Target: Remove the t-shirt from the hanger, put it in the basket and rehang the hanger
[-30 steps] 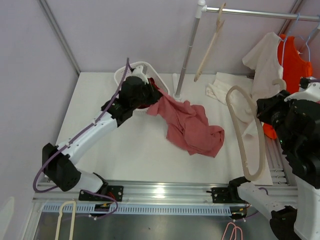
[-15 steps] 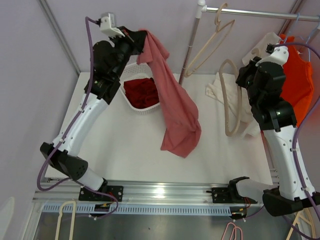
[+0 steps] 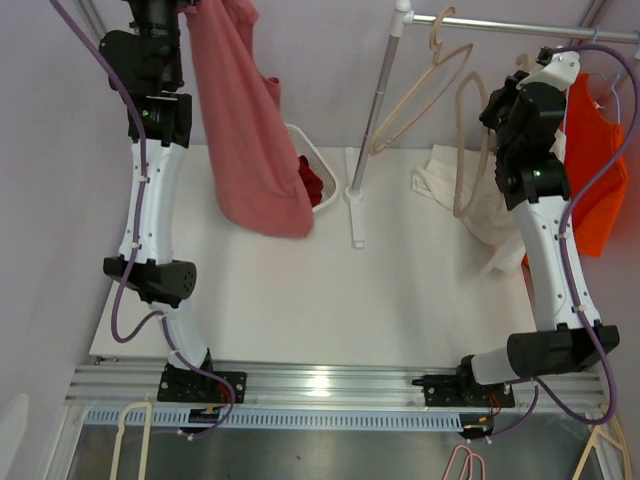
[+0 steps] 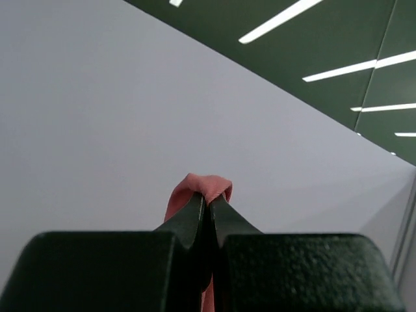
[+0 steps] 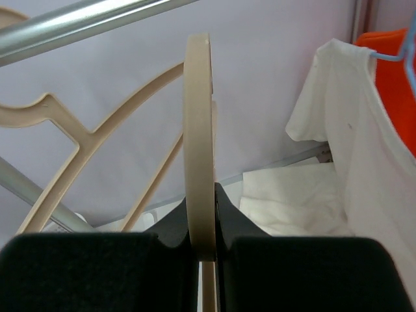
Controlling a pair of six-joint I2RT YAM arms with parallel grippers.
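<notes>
- Raised since earlier, left gripper pinches limp, light salmon-pink t-shirt by a fold, upper left.
- At upper right, right gripper clamps stiff beige plastic hanger.

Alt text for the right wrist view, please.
The right gripper is shut on a beige hanger, seen edge-on. Behind it, a second beige hanger hangs from a metal rail; a white shirt and an orange garment hang at right.

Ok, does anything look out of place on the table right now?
Only a white cloth lying crumpled at the far right of the table, under the rail, not hung. Left pincer holds the pink t-shirt clear; right pincer grips the bare hanger.
</notes>
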